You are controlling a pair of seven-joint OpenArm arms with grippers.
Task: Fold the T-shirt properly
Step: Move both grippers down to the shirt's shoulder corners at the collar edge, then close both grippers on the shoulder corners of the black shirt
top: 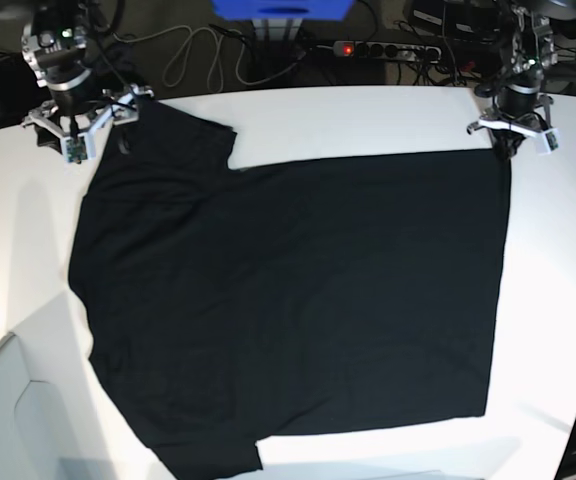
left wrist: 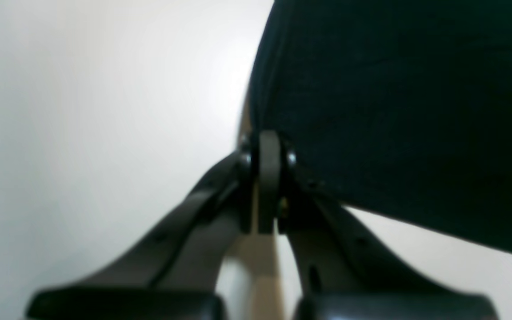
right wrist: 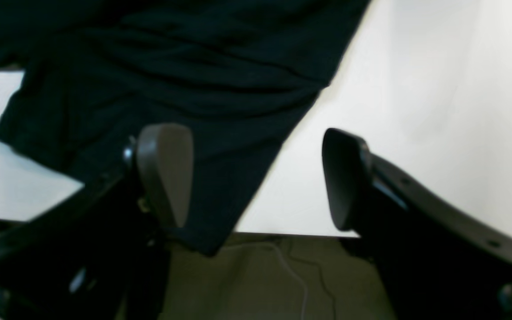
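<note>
Close over the white table (left wrist: 82,111), the left wrist view shows the left gripper (left wrist: 268,146) with its fingertips pressed together on the edge of the black T-shirt (left wrist: 394,111); to do this step well, that pinch should catch the whole hem corner before any lift, and blur hides how much cloth is actually caught. At the table's edge in the right wrist view, the right gripper (right wrist: 256,178) stands wide apart, one pad over the sleeve cloth (right wrist: 171,66) and the other over bare tabletop (right wrist: 416,89), so it would need to settle lower and centre on the sleeve before closing; whether it touches the fabric cannot be told. Across the base view, the T-shirt (top: 298,300) lies spread flat, plain side up, covering most of the table (top: 368,110), with the left gripper (top: 513,130) at its far right corner and the right gripper (top: 78,125) at the far left sleeve. Any print is hidden underneath, and the near edge is in view.
</note>
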